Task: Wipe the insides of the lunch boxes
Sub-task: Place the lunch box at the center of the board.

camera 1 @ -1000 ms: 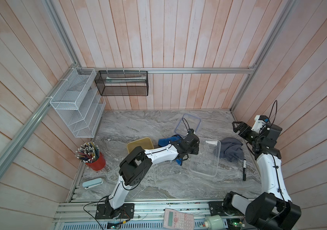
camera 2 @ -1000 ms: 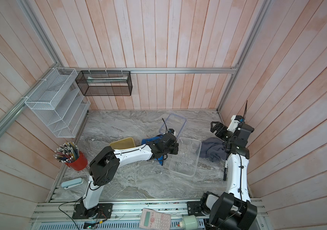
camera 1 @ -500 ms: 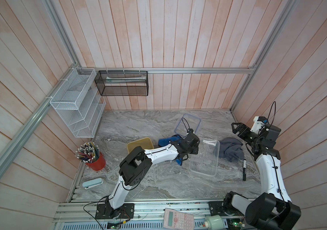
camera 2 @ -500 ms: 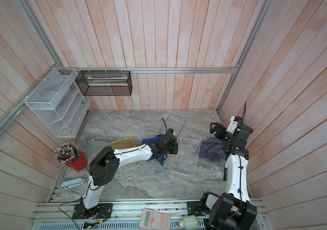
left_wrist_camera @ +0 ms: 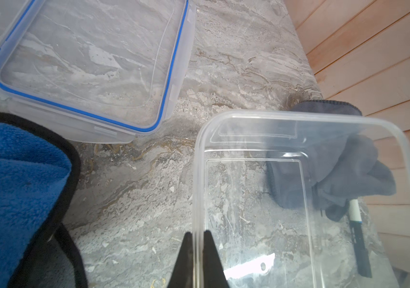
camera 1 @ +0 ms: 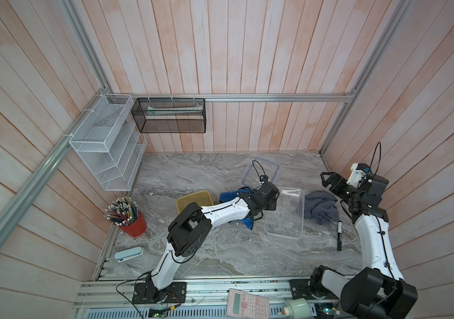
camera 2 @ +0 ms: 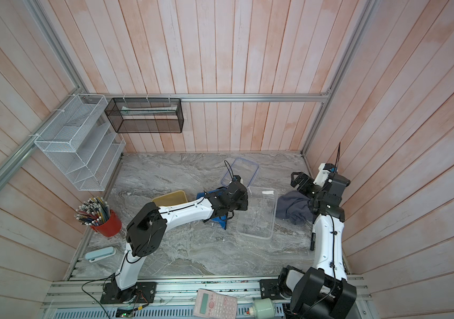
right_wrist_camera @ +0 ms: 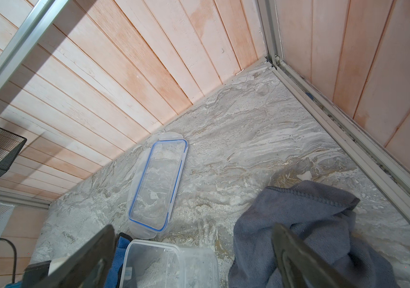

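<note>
The clear lunch box (camera 1: 285, 221) lies open on the marble table, right of centre in both top views. My left gripper (left_wrist_camera: 198, 239) is shut on its near long wall, one finger inside and one outside. The small yellow lunch box (camera 1: 194, 200) sits to the left, partly behind my left arm. Between the two boxes a blue cloth (camera 1: 228, 196) lies under that arm. A crumpled grey cloth (camera 1: 319, 208) rests against the clear box's right side. My right gripper (camera 1: 328, 179) hangs open above it with nothing between its fingers (right_wrist_camera: 296, 254).
The blue-rimmed clear lid (camera 1: 261, 172) lies flat behind the boxes. A black marker (camera 1: 339, 234) lies right of the clear box, near the right wall. A red cup of pencils (camera 1: 131, 221) and a pale case (camera 1: 129, 254) stand at the left. Wire racks (camera 1: 109, 143) hang on the walls.
My right gripper has drifted slightly left above the grey cloth. My left gripper still clamps the clear box, which has barely moved.
</note>
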